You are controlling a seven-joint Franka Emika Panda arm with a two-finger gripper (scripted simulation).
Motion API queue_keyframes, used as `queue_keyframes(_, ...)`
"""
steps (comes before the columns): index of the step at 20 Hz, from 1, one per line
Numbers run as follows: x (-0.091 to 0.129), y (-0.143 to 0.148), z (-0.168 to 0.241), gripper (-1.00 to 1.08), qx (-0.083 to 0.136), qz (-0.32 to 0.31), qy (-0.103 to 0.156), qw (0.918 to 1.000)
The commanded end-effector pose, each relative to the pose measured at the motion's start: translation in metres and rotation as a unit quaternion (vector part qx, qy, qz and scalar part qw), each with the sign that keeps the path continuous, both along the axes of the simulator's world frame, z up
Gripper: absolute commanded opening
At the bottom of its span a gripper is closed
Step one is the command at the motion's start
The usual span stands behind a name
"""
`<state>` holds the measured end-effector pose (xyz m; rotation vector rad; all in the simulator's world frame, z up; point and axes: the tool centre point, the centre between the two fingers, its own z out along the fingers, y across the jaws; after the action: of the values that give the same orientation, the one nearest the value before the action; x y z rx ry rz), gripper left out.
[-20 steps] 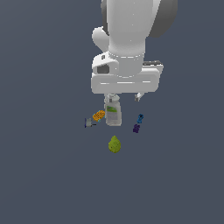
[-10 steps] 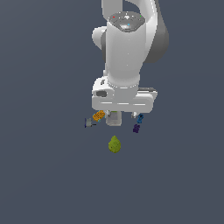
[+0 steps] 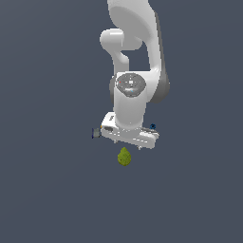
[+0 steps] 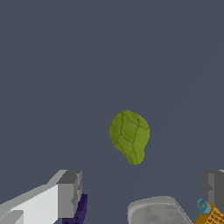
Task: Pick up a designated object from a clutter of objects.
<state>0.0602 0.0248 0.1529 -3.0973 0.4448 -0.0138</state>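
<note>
**A:** Here's the arm (image 3: 135, 61), hanging straight down the middle of the exterior frame, with the pear (image 3: 124, 156) lying on the grey floor (image 3: 47, 199) just below centre.

**B:** And the pear sits alone. It's apart from the rest of the clutter, which the wrist block mostly hides in this view. Only a grey-blue piece (image 3: 96, 133) pokes out at the hand's left edge and a blue speck (image 3: 153, 126) at its right.

**A:** That isolation helps, I'd say. There's nothing crowding the fruit, so the fingers should have free room on both sides.

**B:** Wrist view now. The gripper (image 4: 142, 192) is spread wide, with one finger (image 4: 70, 192) at lower left and the other at lower right, and nothing between them.

**A:** The pear (image 4: 129, 135) is centre-right in that picture, beyond the fingertips, not between them. It's lying tilted, tapered end pointing toward the lower edge.

**B:** So the hand looks poised over the clutter rather than the target. See the white bottle (image 4: 153, 212) along the bottom edge, the orange bumpy piece (image 4: 214, 216) in the lower right corner and a purple piece (image 4: 81, 210) tucked beside the left finger.

**A:** My read is the jaws are held open because the approach isn't finished. The hand needs shifting over the pear before descending.

**B:** The risk is a rounded, tapering body. Grip it off-centre and it could squirt out.
</note>
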Motion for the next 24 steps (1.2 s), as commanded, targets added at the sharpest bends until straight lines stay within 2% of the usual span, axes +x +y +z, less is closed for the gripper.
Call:
queue_keyframes(1, 0.001, -0.002, -0.021, 1.00, -0.002, -0.019, 0.001, 0.9998)
queue_keyframes(9, 0.001, -0.006, -0.059, 1.00, -0.005, -0.050, 0.005, 0.9987)
queue_keyframes(17, 0.000, -0.006, -0.066, 1.00, -0.005, -0.051, 0.006, 0.9987)
queue_keyframes(24, -0.001, -0.007, -0.098, 1.00, -0.005, -0.052, 0.006, 0.9986)
